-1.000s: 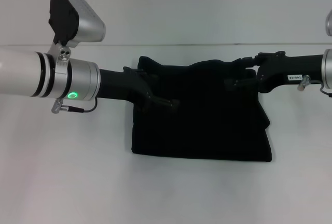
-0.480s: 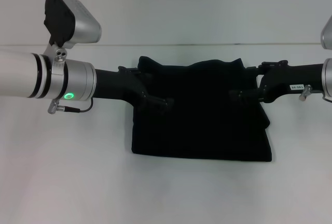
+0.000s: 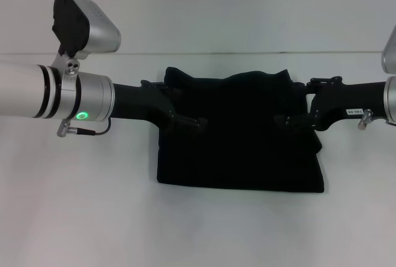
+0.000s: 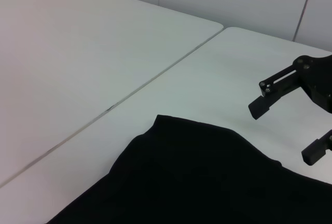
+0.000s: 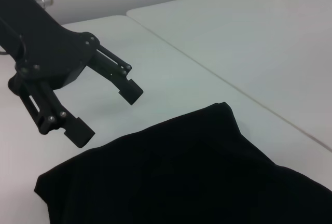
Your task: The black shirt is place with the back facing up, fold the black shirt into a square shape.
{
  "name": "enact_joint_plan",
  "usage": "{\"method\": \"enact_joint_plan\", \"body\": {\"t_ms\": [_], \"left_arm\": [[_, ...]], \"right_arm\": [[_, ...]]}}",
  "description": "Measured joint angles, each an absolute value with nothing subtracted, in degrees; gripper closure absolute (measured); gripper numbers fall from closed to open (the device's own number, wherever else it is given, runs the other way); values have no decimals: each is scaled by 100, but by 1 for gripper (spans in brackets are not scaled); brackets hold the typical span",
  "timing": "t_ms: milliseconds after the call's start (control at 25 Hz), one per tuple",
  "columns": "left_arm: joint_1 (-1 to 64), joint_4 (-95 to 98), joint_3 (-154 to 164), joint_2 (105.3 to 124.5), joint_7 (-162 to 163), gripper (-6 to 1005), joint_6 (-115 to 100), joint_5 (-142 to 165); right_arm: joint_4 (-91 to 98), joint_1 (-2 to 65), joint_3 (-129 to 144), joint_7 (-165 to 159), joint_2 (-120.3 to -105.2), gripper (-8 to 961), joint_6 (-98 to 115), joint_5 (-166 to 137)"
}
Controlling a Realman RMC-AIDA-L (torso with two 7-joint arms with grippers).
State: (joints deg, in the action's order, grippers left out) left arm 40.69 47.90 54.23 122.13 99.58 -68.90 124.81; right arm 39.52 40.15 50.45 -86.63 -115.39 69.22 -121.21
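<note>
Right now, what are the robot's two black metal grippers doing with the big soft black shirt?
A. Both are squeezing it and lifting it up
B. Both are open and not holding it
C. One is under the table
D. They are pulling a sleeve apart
B: the left gripper and the right gripper both show spread fingers with nothing between them, while the big soft black shirt lies folded flat on the white table.

From the head camera, the left gripper [image 3: 193, 123] and right gripper [image 3: 286, 120] are dark shapes against the black shirt [image 3: 241, 149], so their fingertips blend into the cloth. Both arms run off the picture's sides. In the left wrist camera the shirt [image 4: 197, 182] is cut off at the lower edge, and in the right wrist camera too [image 5: 207, 177].
</note>
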Motion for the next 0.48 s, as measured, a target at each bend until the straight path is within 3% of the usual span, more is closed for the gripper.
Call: {"method": "enact_joint_plan", "body": {"t_ms": [480], "left_arm": [[4069, 4790, 5423, 12217, 9970, 30, -6891, 12481]], "right_arm": [[3985, 3969, 5003, -8653, -11557, 44, 6940, -12120]]}}
